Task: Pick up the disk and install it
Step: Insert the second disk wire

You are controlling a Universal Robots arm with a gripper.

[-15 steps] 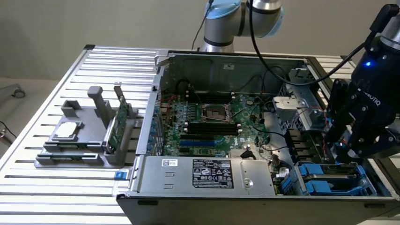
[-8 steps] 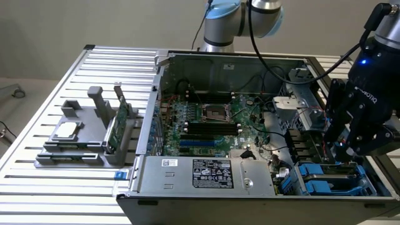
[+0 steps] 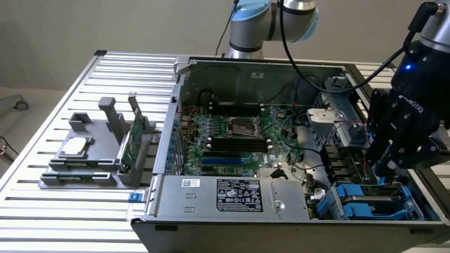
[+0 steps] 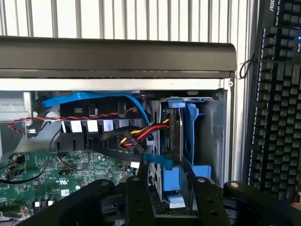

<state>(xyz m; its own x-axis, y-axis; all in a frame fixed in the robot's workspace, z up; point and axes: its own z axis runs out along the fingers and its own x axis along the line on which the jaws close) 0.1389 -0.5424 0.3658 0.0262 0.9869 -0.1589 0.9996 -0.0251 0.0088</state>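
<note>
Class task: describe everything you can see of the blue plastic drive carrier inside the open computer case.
The bright blue plastic drive carrier sits in the drive bay at the front corner of the open computer case, on the exterior view's right. It looks like moulded plastic, with upright rails and a curved handle tab. In the wrist view it stands on edge, with a dark flat drive clipped in beside it. The black gripper hangs directly above it, its fingers on either side of the carrier's near end.

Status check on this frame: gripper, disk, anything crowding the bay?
Gripper down in the case's drive corner, straddling the disk. Disk upright among the blue carriers. Red-yellow-black cable bundle close beside it.
</note>
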